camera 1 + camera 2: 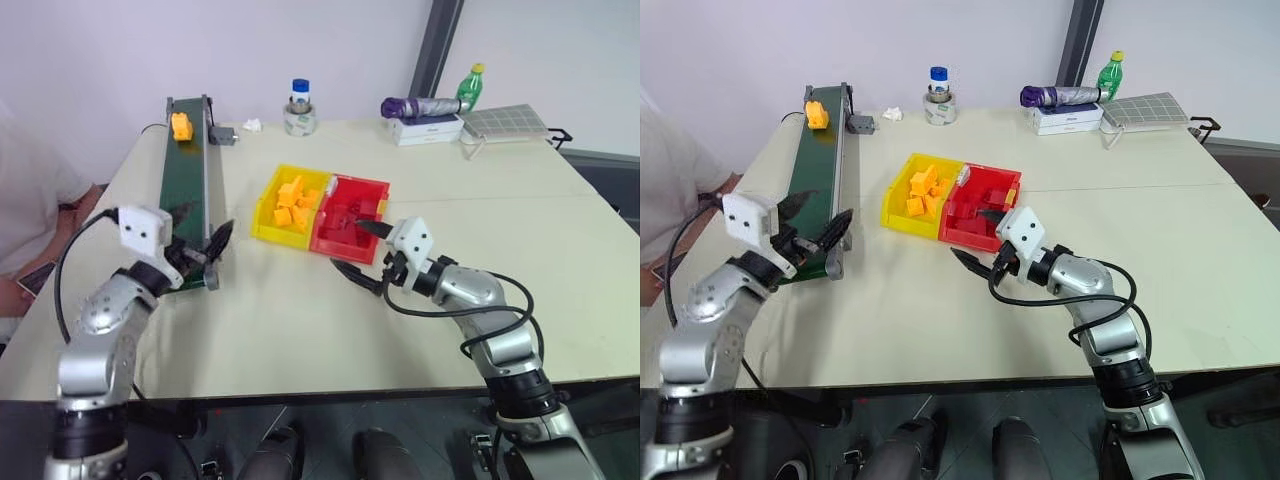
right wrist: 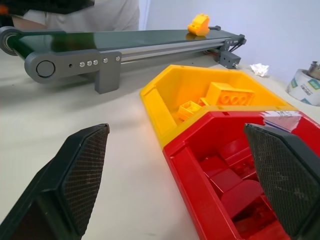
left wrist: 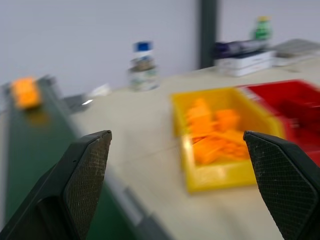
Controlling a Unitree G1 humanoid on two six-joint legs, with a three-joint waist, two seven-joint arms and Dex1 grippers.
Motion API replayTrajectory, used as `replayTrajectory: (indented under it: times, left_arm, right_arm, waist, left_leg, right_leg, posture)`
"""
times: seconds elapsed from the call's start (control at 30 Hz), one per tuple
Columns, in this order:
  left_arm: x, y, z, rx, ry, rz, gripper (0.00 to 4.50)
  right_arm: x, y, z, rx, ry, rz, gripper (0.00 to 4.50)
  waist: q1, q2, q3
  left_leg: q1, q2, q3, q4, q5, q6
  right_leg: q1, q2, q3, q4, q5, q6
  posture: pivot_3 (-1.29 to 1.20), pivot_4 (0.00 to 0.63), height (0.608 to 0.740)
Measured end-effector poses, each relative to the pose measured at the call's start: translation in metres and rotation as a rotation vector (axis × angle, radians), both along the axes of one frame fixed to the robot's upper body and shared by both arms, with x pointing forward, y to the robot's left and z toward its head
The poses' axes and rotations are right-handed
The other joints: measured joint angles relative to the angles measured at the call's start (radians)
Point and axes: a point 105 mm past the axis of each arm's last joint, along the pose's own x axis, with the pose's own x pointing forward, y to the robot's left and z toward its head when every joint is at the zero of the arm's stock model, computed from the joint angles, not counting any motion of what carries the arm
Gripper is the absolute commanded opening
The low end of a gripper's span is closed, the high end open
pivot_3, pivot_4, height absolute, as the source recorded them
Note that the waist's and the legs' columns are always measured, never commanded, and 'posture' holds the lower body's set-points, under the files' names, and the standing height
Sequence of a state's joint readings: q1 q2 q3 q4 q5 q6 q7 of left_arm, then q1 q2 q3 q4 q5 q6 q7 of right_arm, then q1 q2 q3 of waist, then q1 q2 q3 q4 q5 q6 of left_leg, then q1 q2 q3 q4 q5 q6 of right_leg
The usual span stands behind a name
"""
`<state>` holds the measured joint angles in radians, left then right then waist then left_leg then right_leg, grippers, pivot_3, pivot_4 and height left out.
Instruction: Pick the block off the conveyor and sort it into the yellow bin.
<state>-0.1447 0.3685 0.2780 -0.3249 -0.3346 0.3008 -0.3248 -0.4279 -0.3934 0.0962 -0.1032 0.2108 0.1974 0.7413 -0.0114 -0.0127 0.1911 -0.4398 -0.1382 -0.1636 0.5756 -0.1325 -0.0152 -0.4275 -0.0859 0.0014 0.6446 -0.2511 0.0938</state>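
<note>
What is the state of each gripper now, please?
Left gripper: open, holding nothing, over the near end of the conveyor.
Right gripper: open, holding nothing, beside the red bin.

You've got the conveyor (image 1: 187,190) along the table's (image 1: 300,320) left side, block (image 1: 180,125) on its far end. Right of it sit two joined bins (image 1: 318,210), blocks inside both. Bottle (image 1: 299,106) stands behind them at the far edge
</note>
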Motion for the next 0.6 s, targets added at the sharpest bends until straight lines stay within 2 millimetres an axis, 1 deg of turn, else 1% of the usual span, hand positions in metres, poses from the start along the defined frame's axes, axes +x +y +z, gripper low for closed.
replayTrajectory:
  times: [0.2, 0.3, 0.47, 0.6]
  left_arm:
    - [-0.019, 0.005, -0.011, -0.061, -0.003, 0.171, 4.46]
    - [-0.022, 0.01, -0.017, -0.069, 0.007, 0.24, 4.46]
    - [-0.021, 0.008, -0.018, -0.087, 0.011, 0.272, 4.46]
    - [-0.018, 0.006, -0.01, -0.08, -0.012, 0.272, 4.46]
  right_arm:
    - [0.0, 0.001, 0.0, 0.0, -0.001, 0.006, 4.5]
    - [-0.001, 0.001, 0.0, 0.0, -0.005, 0.008, 4.5]
    - [-0.001, 0.001, 0.0, -0.001, -0.006, 0.007, 4.5]
    - [-0.001, 0.001, 0.0, -0.001, -0.006, 0.007, 4.5]
  waist:
    - [0.002, 0.0, 0.0]
    - [0.002, 0.0, 0.0]
    - [0.002, 0.0, 0.0]
    - [0.002, 0.0, 0.0]
  left_leg:
    - [0.0, 0.0, 0.0, 0.0, 0.0, 0.0]
    - [0.0, 0.0, 0.0, 0.0, 0.0, 0.0]
    - [0.0, 0.0, 0.0, 0.0, 0.0, 0.0]
    - [0.0, 0.0, 0.0, 0.0, 0.0, 0.0]
  right_leg:
    - [0.001, 0.0, -0.001, 0.0, -0.001, 0.002]
    - [0.001, 0.0, -0.001, 0.0, -0.002, 0.003]
    - [0.001, 0.0, -0.001, 0.0, -0.002, 0.003]
    - [0.001, 0.0, -0.002, 0.0, -0.002, 0.003]
  posture:
    - [0.0, 0.15, 0.74]
    - [0.0, 0.15, 0.74]
    - [0.0, 0.15, 0.74]
    - [0.0, 0.15, 0.74]
